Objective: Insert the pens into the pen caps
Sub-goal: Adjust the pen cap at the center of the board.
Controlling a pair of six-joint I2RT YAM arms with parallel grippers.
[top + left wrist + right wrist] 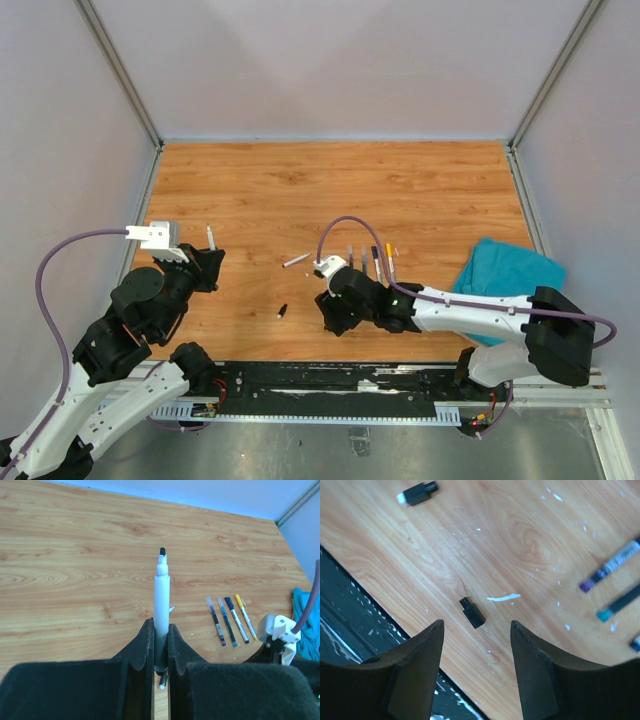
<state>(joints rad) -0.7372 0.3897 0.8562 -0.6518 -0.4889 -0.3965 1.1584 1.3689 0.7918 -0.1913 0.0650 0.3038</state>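
— How many pens?
— Six. A white pen (161,595) stands upright, clamped in the left end effector (160,625). A row of four pens (227,621) lies on the surface (75,540) right of it, and a lone pen (296,260) lies just left of that row.
— And caps?
— Two, both loose. One cap (472,614) lies below the right end effector (476,625), whose jaws stand apart and empty. The other cap (417,493) lies to its left. One cloth (505,280) sits at the right edge.

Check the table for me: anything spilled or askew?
White flecks and a thin white scrap litter the wooden table around a small black pen cap. One grey pen lies askew, apart from the neat row of four pens.
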